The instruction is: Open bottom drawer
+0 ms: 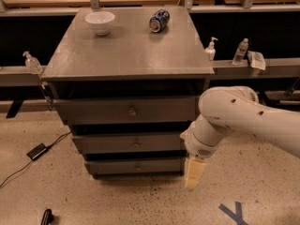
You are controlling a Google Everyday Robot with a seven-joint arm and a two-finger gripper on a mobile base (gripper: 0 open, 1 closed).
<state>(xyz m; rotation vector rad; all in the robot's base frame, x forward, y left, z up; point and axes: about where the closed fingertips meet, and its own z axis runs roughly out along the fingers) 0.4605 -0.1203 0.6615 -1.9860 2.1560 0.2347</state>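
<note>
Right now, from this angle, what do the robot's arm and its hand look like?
The arm is a thick, smooth white shell with rounded joints and a few small dark dots; no loose cables show. The gripper is a narrow, cream-yellow piece at its tip, just right of the bottom drawer.
</note>
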